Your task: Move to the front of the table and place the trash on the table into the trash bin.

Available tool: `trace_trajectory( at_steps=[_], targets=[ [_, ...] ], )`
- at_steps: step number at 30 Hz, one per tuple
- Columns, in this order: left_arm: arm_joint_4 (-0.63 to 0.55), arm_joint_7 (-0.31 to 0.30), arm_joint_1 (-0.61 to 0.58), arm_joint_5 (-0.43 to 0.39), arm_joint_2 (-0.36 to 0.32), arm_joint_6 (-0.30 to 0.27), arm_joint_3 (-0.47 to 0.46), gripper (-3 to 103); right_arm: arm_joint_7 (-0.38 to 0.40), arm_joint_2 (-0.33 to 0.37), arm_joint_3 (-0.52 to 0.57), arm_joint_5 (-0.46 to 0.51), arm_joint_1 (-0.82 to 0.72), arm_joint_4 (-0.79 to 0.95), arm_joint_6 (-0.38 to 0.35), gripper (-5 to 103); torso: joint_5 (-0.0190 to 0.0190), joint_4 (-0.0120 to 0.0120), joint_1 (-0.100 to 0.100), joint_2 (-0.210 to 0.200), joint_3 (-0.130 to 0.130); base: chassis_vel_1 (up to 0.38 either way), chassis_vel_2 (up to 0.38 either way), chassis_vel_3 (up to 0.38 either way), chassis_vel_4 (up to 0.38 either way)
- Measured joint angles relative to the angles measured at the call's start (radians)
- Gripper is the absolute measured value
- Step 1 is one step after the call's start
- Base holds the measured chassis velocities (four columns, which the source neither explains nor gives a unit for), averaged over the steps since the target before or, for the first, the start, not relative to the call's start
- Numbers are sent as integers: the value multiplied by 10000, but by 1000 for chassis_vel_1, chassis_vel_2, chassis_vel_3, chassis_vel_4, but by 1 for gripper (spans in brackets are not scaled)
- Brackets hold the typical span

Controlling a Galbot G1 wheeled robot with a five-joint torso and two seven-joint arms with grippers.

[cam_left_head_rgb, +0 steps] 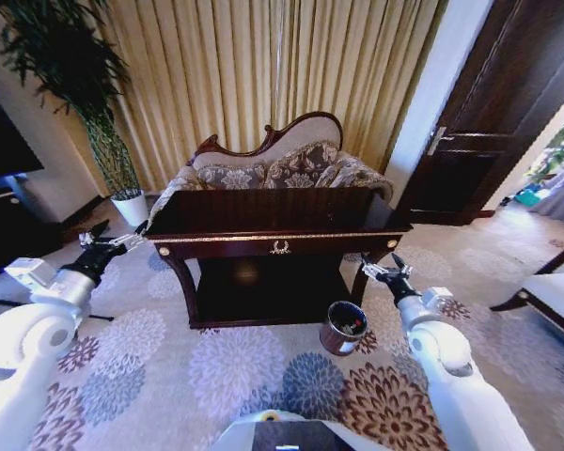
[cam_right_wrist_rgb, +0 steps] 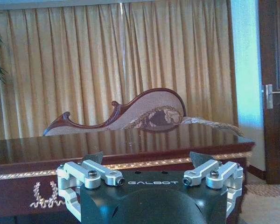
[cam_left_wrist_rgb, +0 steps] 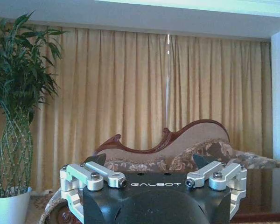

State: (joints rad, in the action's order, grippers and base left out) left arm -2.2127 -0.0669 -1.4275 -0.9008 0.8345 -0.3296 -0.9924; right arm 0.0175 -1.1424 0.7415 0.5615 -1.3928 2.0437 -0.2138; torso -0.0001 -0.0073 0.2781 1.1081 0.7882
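Note:
The long dark table point(cam_left_head_rgb: 273, 237) with gold trim stands straight ahead across the floral carpet. Its glossy top also appears in the right wrist view point(cam_right_wrist_rgb: 84, 147) and at the edge of the left wrist view point(cam_left_wrist_rgb: 266, 186). The small reddish-brown trash bin point(cam_left_head_rgb: 343, 328) sits on the carpet by the table's front right leg. The trash is out of view; I see nothing on the tabletop. My left gripper point(cam_left_head_rgb: 113, 240) point(cam_left_wrist_rgb: 148, 161) hovers open by the table's left end. My right gripper point(cam_left_head_rgb: 383, 270) point(cam_right_wrist_rgb: 147, 158) is open and empty, just above and right of the bin.
An ornate sofa point(cam_left_head_rgb: 273, 164) stands behind the table against gold curtains. A tall plant in a white pot point(cam_left_head_rgb: 130, 207) is at the back left, a dark door point(cam_left_head_rgb: 489, 122) at the right. Low furniture point(cam_left_head_rgb: 545, 301) borders the right side, a dark cabinet point(cam_left_head_rgb: 9, 225) the left.

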Motion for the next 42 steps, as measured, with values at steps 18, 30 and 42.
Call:
trace_trajectory(
  at_steps=[18, 30, 42],
  targets=[
    [-98, 0, -61, 10, -6, -12, -10, 100, -15, 8, 135, 38, -128, -12, 20, 100, -5, 4, 2, 0, 0, 224, -221, -228, 220],
    [-102, 3, -36, 17, -8, -12, 26, 100, -26, 15, 193, 74, -153, -15, 29, 100, 6, 0, 3, -2, 1, 227, -240, -238, 240],
    [-145, 8, -90, 22, 72, -7, 52, 100, -33, -5, 108, 56, -150, -80, 157, 100, -11, 6, -1, 2, -1, 229, -251, -219, 248]
  ],
)
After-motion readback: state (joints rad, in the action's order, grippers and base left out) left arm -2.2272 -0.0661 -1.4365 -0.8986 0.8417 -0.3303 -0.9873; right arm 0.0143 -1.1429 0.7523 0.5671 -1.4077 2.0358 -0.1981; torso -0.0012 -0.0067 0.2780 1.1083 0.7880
